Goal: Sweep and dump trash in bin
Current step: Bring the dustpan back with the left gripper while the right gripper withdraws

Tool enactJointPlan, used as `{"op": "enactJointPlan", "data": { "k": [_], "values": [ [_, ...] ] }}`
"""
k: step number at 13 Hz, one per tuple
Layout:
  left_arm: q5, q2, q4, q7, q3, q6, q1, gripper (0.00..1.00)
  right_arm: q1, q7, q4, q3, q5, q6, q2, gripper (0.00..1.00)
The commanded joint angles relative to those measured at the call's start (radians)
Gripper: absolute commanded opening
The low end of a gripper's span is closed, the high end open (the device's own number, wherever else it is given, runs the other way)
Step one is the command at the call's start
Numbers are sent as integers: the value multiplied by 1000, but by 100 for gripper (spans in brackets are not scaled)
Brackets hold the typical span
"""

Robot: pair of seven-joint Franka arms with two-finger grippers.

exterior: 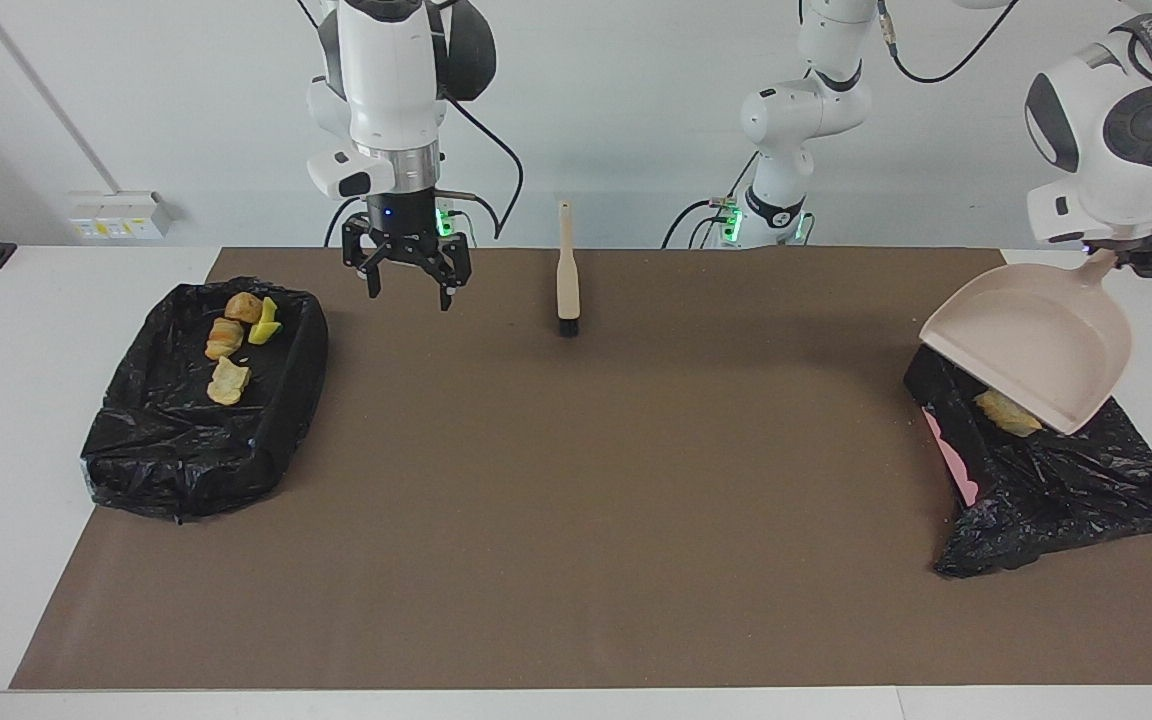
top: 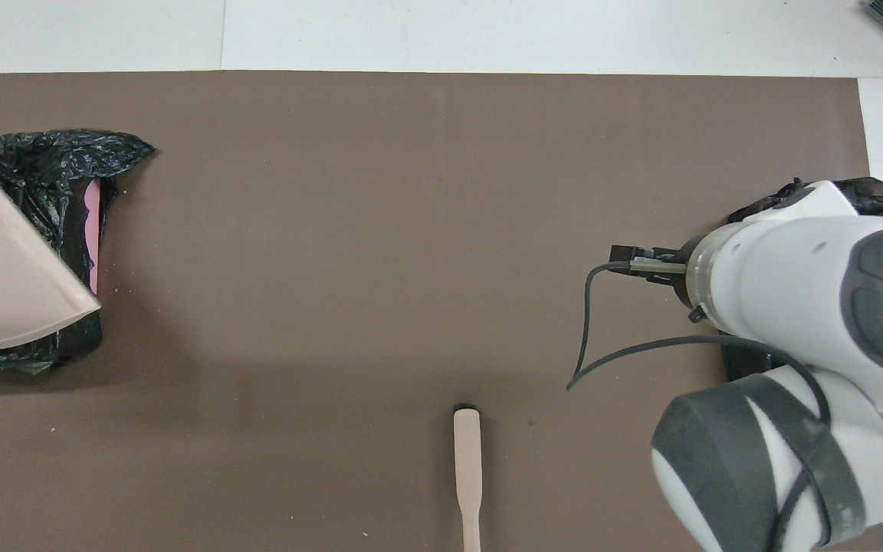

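Trash [exterior: 234, 340], small bright yellow sponge chunks and tan-orange bread-like scraps, lay in two places. Several pieces sat inside a shallow bin lined with crumpled black plastic [exterior: 198, 400] at the right arm's end of the worktop [exterior: 576, 480], which was covered by a flat brown mat with white margins at its edges. One more tan scrap [exterior: 1004, 410] showed in a second black-lined bin with a pink rim [exterior: 1036, 470] at the left arm's end of the worktop; anything else in that bin was hidden under the dustpan.

The left tool [exterior: 1131, 255] was clamped on the handle of a beige plastic dustpan [exterior: 1031, 340], which hung tilted over that second bin, its open mouth dipping toward the liner. In the overhead view the dustpan [top: 4, 276] covered most of the bin's contents.

The right tool [exterior: 404, 272] hung in the air with its fingers spread wide and nothing between them, over the mat, well in from the edge nearest the robots, beside the first bin.

A slim brush with a pale wooden handle and black bristles [exterior: 566, 275] lay flat on the mat near the middle of the edge nearest the robots, bristles pointing away from them, well apart from both bins.
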Motion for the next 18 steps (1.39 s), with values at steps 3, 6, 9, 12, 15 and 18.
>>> {"op": "enactJointPlan", "data": {
  "k": [3, 6, 9, 12, 15, 18],
  "values": [
    [-222, -56, -161, -531, 14, 71, -226, 0, -5, -166, 66, -92, 12, -59, 5, 100],
    [-251, 9, -185, -830, 14, 175, -378, 0, -4, -310, 153, -175, 42, -171, 6, 100],
    [-363, 81, -165, -1156, 14, 302, -522, 0, 1, -511, 168, -290, 43, -217, -12, 100],
    [-411, 223, -23, -1394, 14, 310, -662, 0, -1, -574, 263, -361, 101, -324, -2, 100],
    [-451, 341, 124, -1548, 15, 307, -763, 0, 28, -571, 285, -379, 83, -334, 20, 100],
    [-452, 516, 310, -1693, 17, 297, -837, 0, 44, -573, 277, -401, 85, -333, 20, 100]
  ]
}}
